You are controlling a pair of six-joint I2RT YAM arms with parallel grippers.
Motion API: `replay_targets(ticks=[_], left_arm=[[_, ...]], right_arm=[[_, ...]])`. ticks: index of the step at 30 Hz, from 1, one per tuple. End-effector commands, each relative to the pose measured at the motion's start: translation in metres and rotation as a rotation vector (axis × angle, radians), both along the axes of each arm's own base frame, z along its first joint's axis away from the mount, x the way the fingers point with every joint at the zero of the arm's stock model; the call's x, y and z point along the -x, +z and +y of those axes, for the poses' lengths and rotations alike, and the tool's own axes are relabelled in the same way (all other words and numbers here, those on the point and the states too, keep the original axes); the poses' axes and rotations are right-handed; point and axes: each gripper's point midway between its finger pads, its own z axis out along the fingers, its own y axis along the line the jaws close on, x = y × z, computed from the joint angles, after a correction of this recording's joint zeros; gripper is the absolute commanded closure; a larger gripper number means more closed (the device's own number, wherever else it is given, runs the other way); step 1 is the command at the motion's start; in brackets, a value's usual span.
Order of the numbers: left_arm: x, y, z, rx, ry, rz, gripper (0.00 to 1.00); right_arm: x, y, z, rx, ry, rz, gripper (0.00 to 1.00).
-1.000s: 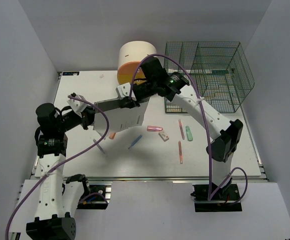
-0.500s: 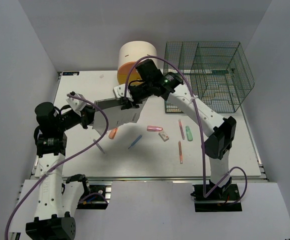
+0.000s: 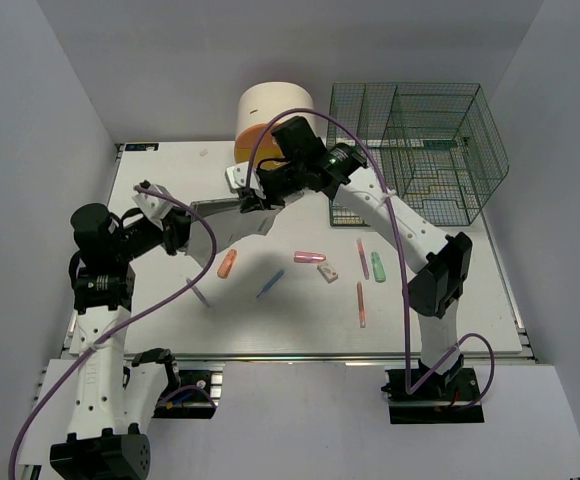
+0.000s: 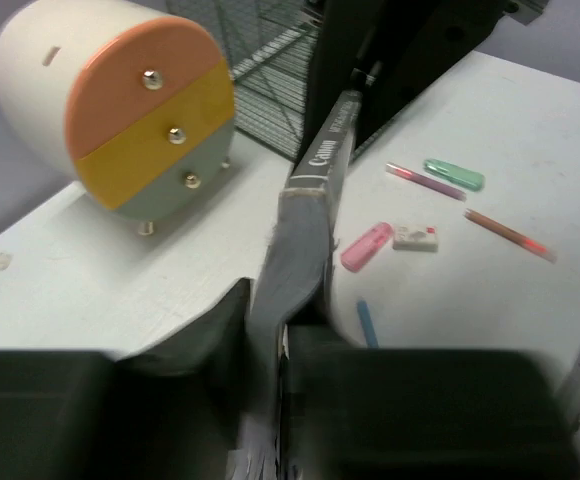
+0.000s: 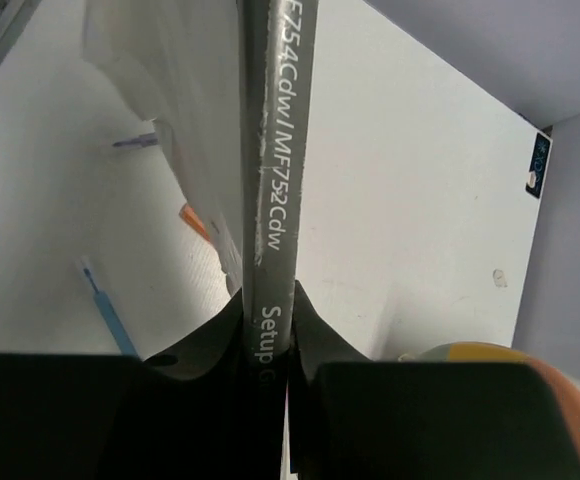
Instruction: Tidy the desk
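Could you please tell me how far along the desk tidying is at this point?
Done: nothing visibly put away. In hand: the left claw and right claw both grip the Canon booklet, held above the desk. Left: the orange marker, blue pen, pink highlighter, eraser, green highlighter, purple pen and red pen lie loose on it.

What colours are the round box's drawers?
The drawers are orange, yellow and pale grey-green, top to bottom; the left wrist view shows them best.
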Motion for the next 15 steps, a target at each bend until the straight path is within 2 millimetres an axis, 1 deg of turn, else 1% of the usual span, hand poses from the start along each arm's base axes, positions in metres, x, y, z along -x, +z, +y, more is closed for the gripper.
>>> replay_targets(ticks=[1, 3, 4, 5, 6, 7, 8, 9, 10, 11, 13, 14, 15], left_arm=[[-0.015, 0.041, 0.022, -0.022, 0.166, -0.160, 0.64], [-0.018, 0.041, 0.029, -0.018, 0.223, -0.154, 0.56], [-0.022, 0.042, 0.039, -0.008, 0.283, -0.142, 0.48], [-0.024, 0.043, 0.045, -0.005, 0.318, -0.138, 0.44], [-0.025, 0.044, 0.048, 0.001, 0.345, -0.137, 0.37], [-0.026, 0.046, 0.052, 0.018, 0.374, -0.130, 0.30], [-0.029, 0.049, 0.059, 0.026, 0.423, -0.138, 0.28], [-0.030, 0.052, 0.062, 0.033, 0.441, -0.141, 0.27], [-0.031, 0.052, 0.063, 0.050, 0.451, -0.133, 0.26], [-0.032, 0.054, 0.065, 0.063, 0.469, -0.133, 0.21], [-0.036, 0.055, 0.068, 0.091, 0.489, -0.112, 0.17], [-0.037, 0.056, 0.069, 0.104, 0.502, -0.101, 0.14], [-0.039, 0.054, 0.070, 0.114, 0.507, -0.088, 0.14]], right_arm=[[-0.008, 0.028, -0.012, -0.037, -0.092, 0.033, 1.00], [-0.019, 0.036, -0.020, -0.052, -0.175, 0.088, 1.00], [-0.021, 0.041, -0.022, -0.063, -0.196, 0.100, 1.00], [-0.023, 0.047, -0.025, -0.079, -0.215, 0.104, 1.00], [-0.030, 0.049, -0.033, -0.081, -0.260, 0.136, 1.00], [-0.032, 0.050, -0.036, -0.086, -0.273, 0.142, 1.00], [-0.030, 0.053, -0.040, -0.088, -0.280, 0.149, 1.00], [-0.034, 0.053, -0.047, -0.089, -0.297, 0.157, 1.00], [-0.032, 0.053, -0.049, -0.091, -0.306, 0.177, 1.00], [-0.029, 0.058, -0.053, -0.103, -0.308, 0.184, 1.00], [-0.031, 0.063, -0.058, -0.122, -0.336, 0.220, 1.00], [-0.029, 0.071, -0.061, -0.140, -0.344, 0.229, 1.00], [-0.035, 0.080, -0.063, -0.172, -0.360, 0.224, 1.00]])
